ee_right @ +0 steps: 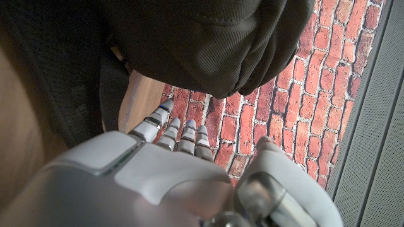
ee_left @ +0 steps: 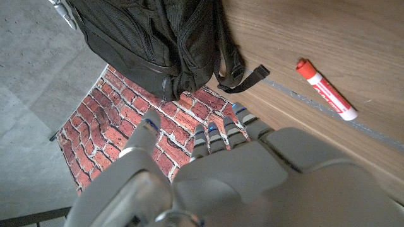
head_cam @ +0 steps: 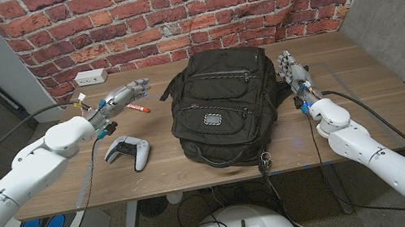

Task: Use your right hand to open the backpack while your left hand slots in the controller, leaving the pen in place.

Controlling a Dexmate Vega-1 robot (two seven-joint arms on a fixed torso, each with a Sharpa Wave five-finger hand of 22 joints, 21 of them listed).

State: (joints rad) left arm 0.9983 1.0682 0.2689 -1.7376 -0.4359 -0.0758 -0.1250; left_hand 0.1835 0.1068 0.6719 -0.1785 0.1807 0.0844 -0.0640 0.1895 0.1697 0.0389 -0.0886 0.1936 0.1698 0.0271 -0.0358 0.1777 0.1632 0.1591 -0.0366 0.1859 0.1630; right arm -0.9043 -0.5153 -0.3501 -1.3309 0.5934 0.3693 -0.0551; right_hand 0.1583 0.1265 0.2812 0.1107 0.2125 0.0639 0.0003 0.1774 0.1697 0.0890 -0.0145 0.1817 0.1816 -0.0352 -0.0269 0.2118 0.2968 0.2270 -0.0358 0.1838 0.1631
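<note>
Where grain runs, mesh backpack [head_cam: 222,106], cylindrical pen [ee_left: 326,90]

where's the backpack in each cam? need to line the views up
Head view: the black backpack lies mid-table between the left hand and the right hand.
Left wrist view: the backpack fills the upper left, beyond the fingertips; the red pen lies on the table nearby.
Right wrist view: the backpack spans the top, just past the right hand.
Shared landmark: the red brick wall.
</note>
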